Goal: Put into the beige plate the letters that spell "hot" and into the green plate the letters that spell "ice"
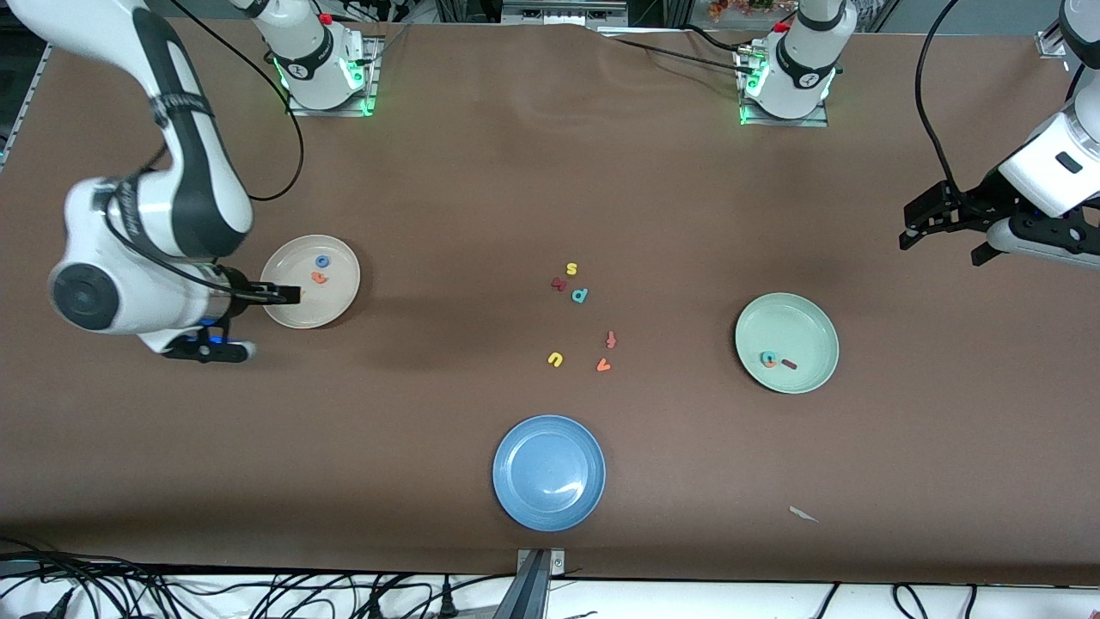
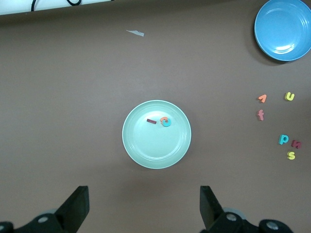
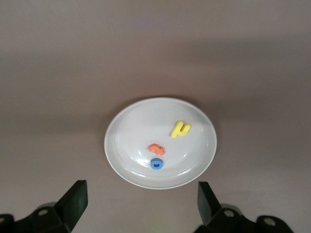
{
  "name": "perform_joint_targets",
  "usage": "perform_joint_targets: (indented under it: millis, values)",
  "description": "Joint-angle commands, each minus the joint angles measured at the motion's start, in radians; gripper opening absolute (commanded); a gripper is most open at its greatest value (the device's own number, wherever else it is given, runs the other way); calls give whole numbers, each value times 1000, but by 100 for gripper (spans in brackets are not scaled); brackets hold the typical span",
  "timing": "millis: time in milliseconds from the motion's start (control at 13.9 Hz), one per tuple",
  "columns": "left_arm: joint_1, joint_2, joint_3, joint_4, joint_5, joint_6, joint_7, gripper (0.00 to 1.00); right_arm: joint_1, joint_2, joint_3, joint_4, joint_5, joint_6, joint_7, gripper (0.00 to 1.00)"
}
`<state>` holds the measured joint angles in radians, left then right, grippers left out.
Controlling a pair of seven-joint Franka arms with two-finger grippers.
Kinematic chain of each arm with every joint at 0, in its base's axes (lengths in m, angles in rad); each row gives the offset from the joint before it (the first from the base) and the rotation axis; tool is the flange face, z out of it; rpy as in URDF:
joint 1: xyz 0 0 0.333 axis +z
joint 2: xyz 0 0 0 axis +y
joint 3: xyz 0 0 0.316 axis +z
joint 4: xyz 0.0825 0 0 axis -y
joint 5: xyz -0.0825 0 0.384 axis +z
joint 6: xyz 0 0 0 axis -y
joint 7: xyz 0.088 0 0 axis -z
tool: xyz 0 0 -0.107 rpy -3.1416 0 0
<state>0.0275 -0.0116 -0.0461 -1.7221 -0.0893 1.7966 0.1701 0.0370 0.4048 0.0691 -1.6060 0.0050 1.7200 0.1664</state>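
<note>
Beige plate [image 1: 337,303] lies toward the right arm's end of the table [image 1: 481,198], holding yellow h [image 3: 180,129], orange t [image 3: 156,148] and blue o [image 3: 156,164]; o sits next to t. Right pincer [image 1: 288,295] hangs over its rim, fingers wide, empty. Green plate [image 1: 808,331] holds dark red i [image 2: 152,121], orange c [image 2: 164,119] and teal e [image 2: 167,123], bunched together. Left pincer [image 1: 913,225] waits wide open at its own table end.

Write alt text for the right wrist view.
A beige plate on a brown table holds a yellow h, an orange t and a blue o. The open right gripper hangs above it, empty.
</note>
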Motion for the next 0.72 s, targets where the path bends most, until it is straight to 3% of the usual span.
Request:
perform_joint_targets:
  millis: [0, 288, 648]
  values:
    - [-6, 15, -1, 27, 26, -5, 2, 100, 3, -93, -8, 29, 16, -16, -8, 100]
    - [-8, 16, -1, 33, 26, -5, 2, 100, 3, -170, -35, 66, -13, -10, -16, 100]
    - [-9, 19, -21, 42, 26, -5, 3, 100, 4, -193, -66, 69, -37, -34, -24, 100]
